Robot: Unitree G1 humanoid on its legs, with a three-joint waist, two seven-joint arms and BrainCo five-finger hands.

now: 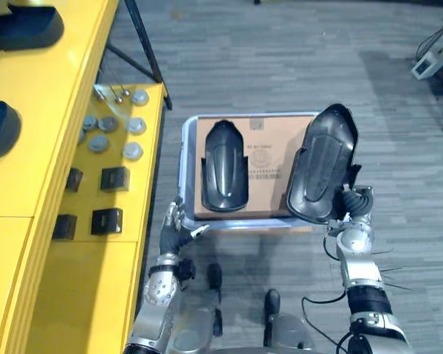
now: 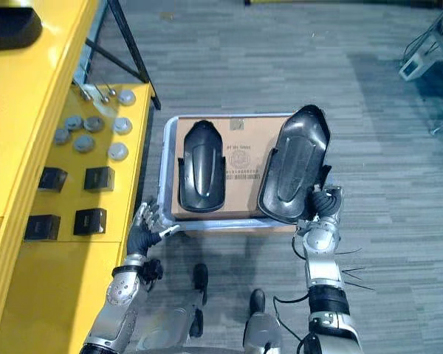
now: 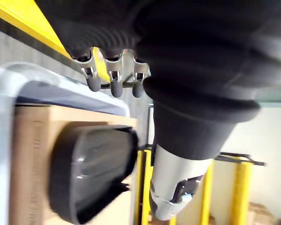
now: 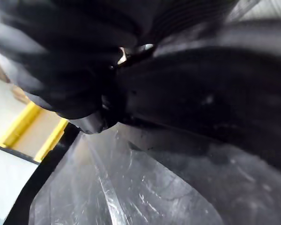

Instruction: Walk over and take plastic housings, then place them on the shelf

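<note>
R hand [image 1: 354, 203] grips raised plastic housing [image 1: 325, 162], L hand [image 1: 175, 223] open; I'd carry it steady to yellow shelf [image 1: 63, 81].

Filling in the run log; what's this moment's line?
left hand open by bin corner | right hand at base of raised housing | second housing on cardboard in bin

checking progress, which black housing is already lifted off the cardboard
The right housing, tilted up at the right hand; the left housing lies flat on the cardboard.
</note>
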